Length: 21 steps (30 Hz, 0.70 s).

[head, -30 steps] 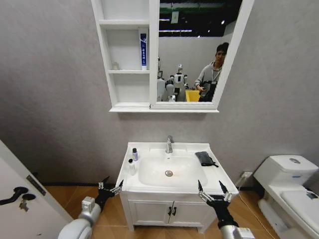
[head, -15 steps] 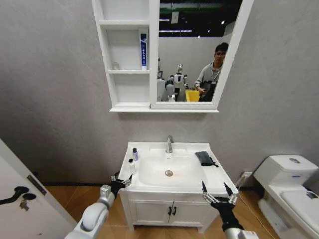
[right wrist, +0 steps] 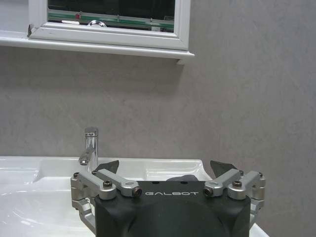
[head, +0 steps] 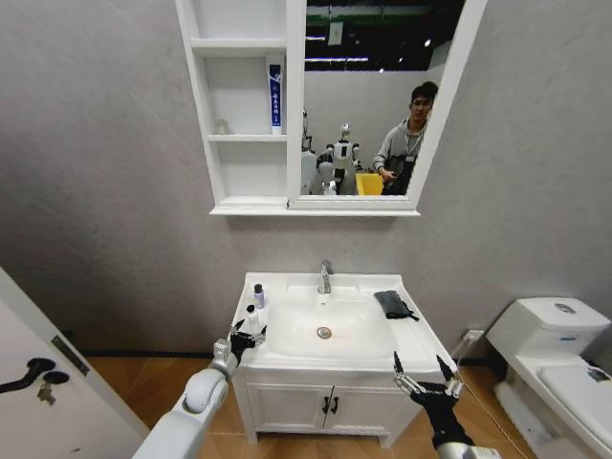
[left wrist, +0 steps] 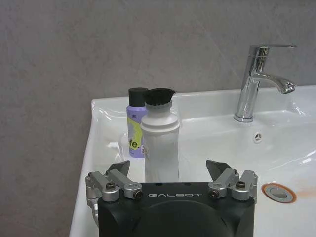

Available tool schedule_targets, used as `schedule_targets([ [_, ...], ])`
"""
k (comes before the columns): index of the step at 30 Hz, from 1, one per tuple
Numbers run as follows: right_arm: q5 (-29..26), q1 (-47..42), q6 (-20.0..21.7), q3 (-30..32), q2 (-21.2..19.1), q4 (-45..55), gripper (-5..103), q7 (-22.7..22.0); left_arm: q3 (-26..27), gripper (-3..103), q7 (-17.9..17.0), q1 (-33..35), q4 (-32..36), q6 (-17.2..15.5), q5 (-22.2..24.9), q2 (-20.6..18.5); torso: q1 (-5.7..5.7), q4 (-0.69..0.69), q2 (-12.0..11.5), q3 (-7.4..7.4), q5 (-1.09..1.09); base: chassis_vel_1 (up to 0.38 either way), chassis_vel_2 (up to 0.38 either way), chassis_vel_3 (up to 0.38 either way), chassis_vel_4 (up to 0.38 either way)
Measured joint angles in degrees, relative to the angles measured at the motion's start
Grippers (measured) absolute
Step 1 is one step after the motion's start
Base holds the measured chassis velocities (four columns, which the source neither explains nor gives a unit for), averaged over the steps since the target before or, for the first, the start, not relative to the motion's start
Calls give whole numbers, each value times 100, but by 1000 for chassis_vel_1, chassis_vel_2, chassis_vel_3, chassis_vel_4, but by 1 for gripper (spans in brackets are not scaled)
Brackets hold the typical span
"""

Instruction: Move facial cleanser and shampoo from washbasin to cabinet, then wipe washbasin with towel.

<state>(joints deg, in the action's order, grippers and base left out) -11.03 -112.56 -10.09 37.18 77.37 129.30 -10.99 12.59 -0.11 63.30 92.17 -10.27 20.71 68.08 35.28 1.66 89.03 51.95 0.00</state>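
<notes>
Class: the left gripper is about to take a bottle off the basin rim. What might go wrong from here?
1. The white bottle stands in front of the purple bottle; the open left gripper might topple either one.
2. Both sit near the washbasin edge, so a knocked one may fall off.

Mock bathroom in a lab: washbasin (head: 325,330) with tap (head: 325,277), mirrored cabinet (head: 251,115), toilet (head: 555,363); other robots reflected in the mirror (head: 378,96).
</notes>
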Motion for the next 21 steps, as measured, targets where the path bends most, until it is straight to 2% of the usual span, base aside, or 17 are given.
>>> schedule_targets([
  [2, 6, -16, -1, 3, 1, 11, 100, -12, 9, 85, 12, -7, -34, 16, -1, 15, 0, 0, 0, 0, 0, 0, 0, 0, 0],
  [6, 16, 7, -4, 3, 25, 11, 100, -37, 18, 64, 34, 2, -56, 40, -44, -4, 0, 0, 0, 0, 0, 0, 0, 0, 0],
  [7, 16, 7, -4, 3, 25, 11, 100, -37, 18, 64, 34, 2, -56, 40, -44, -4, 0, 0, 0, 0, 0, 0, 0, 0, 0],
  [9, 27, 21, -7, -17, 35, 5, 100, -39, 36, 52, 33, 25, -56, 48, -82, -9, 0, -1, 0, 0, 0, 0, 0, 0, 0],
  [12, 27, 22, -8, -19, 36, 3, 100, -40, 43, 52, 33, 29, -56, 50, -89, -4, 0, 0, 0, 0, 1, 0, 0, 0, 0],
  [13, 23, 41, -13, -23, 25, -14, 100, -46, 73, 42, 29, 52, -56, 53, -107, 26, 0, 0, 0, 0, 0, 0, 0, 0, 0],
  [15, 3, 75, -14, -22, 5, -29, 100, -61, 83, 33, 18, 77, -41, 55, -134, 21, -1, 0, 0, 0, 0, 0, 0, 0, 0],
  [21, -4, 136, -14, -44, -8, -94, 100, -92, 96, 31, 0, 116, -1, 58, -147, -16, 0, 0, 0, 0, 0, 0, 0, 0, 0],
])
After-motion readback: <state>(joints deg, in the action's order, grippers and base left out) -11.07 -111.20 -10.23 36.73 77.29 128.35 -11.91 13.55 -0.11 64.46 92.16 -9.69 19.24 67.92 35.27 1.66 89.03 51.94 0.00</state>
